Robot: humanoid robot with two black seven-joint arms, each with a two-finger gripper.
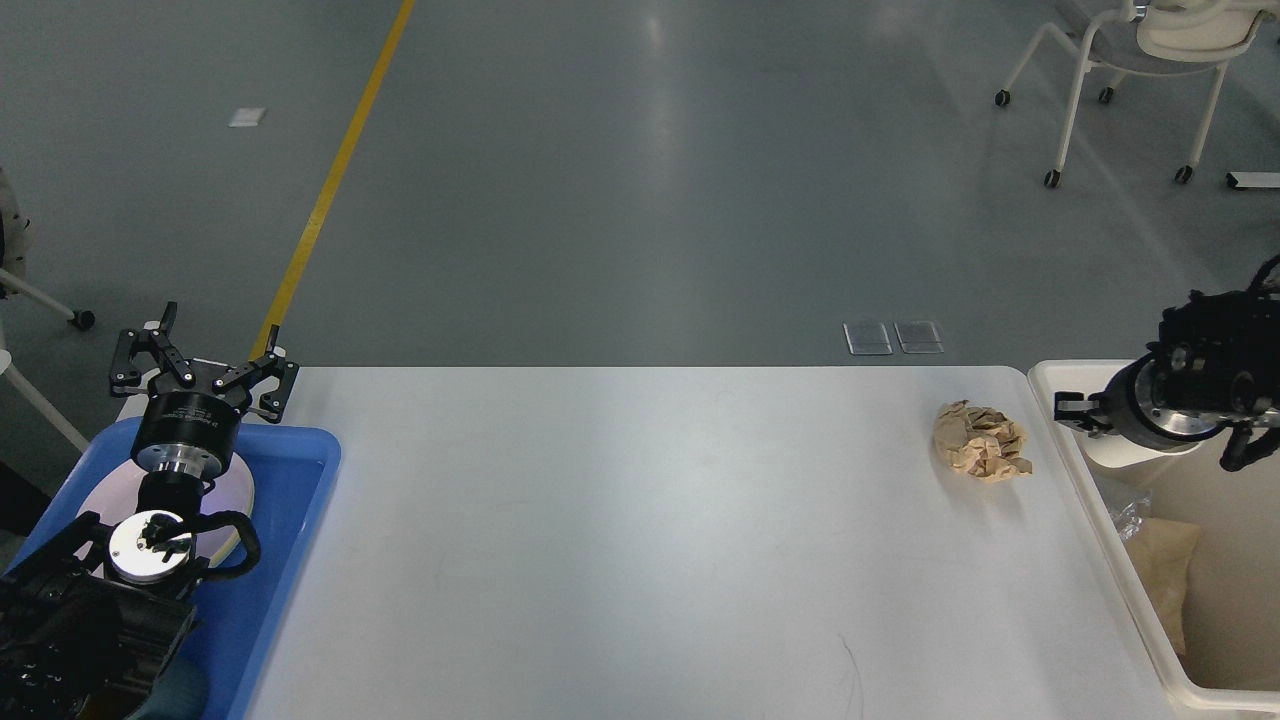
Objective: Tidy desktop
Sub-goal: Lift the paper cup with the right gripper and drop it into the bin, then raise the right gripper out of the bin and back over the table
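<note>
The desktop (620, 540) takes up most of the head view, big glossy white slab w/ rounded corners, running from the blue tray on the left to the cream bin on the right. Only loose thing on it is a crumpled brown paper ball (980, 441), sitting near the far right corner, just beside the bin wall but not touching it afaict.

Left gripper (200, 352) is up over the far end of the blue tray (290, 560), fingers spread wide apart, nothing between them. Below the wrist there's a round white plate (235, 490) in the tray, mostly hidden by the arm.

Right gripper (1070, 412) is over the far-left corner area of the cream bin (1130, 590), pointing left. It's small and dark from here, so can't tell if the fingers are apart or together. There's a white cup-ish shape (1135, 458) right under the wrist, inside the bin outline, but whether the gripper has hold of it I honestly can't say.

Inside the bin: some clear plastic wrap (1128, 517) and a tan paper bag (1165, 575).

Bg stuff: grey floor w/ a yellow line (335, 170), white chair on casters (1130, 60) top right.
</note>
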